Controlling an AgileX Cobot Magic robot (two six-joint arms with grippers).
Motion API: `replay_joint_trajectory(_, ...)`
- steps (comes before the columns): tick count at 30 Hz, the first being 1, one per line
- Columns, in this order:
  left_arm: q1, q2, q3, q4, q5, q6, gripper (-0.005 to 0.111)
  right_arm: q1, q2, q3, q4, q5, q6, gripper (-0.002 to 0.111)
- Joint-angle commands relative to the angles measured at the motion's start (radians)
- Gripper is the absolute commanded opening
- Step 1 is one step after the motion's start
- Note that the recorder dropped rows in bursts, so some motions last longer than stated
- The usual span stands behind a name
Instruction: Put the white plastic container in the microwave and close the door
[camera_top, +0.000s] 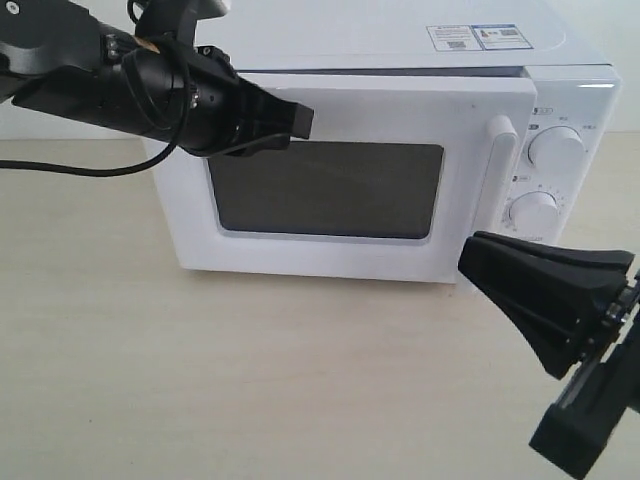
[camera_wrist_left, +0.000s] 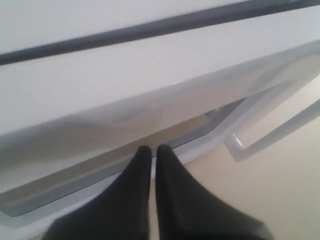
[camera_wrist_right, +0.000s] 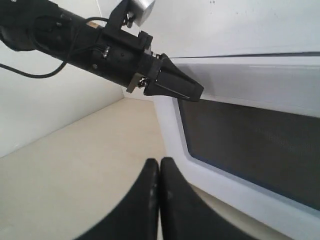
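The white microwave (camera_top: 560, 90) stands at the back of the table. Its door (camera_top: 330, 250), with dark mesh window (camera_top: 325, 190) and white bar handle (camera_top: 497, 180), is nearly shut, slightly ajar. My left gripper (camera_top: 300, 120) is shut and empty, its tip against the door's upper left front. In the left wrist view the left gripper (camera_wrist_left: 153, 149) sits close to the door frame (camera_wrist_left: 150, 100). My right gripper (camera_top: 475, 262) is shut and empty, held well above the table in front of the microwave's right side; the right wrist view shows it (camera_wrist_right: 159, 162) beside the door (camera_wrist_right: 210, 170). The white plastic container is hidden.
Two round knobs (camera_top: 556, 150) (camera_top: 533, 213) sit on the microwave's right panel, stickers (camera_top: 480, 37) on its top. The beige table (camera_top: 200, 380) spreads in front. A black cable (camera_top: 70, 170) trails from the left arm.
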Motion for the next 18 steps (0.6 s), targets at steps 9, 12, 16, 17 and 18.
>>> replay_joint_trajectory(9,-0.005,0.002,-0.007,0.005,-0.037,0.014,0.004,0.109,0.049,0.006,0.068,0.011,0.007,0.000)
replay_joint_trajectory(12,-0.005,0.002,-0.007,0.005,-0.043,0.014,0.004,0.192,0.265,-0.002,0.214,-0.231,-0.064,0.000)
replay_joint_trajectory(16,-0.005,0.002,-0.007,0.000,-0.014,0.012,0.004,0.203,0.481,-0.113,0.566,-0.359,-0.332,0.000)
replay_joint_trajectory(17,-0.005,0.002,-0.007,0.002,-0.009,0.014,0.004,0.203,0.511,-0.152,0.578,-0.365,-0.388,0.000)
replay_joint_trajectory(18,-0.005,0.000,-0.007,0.006,-0.009,0.014,0.004,0.203,0.527,-0.185,0.593,-0.359,-0.450,0.000)
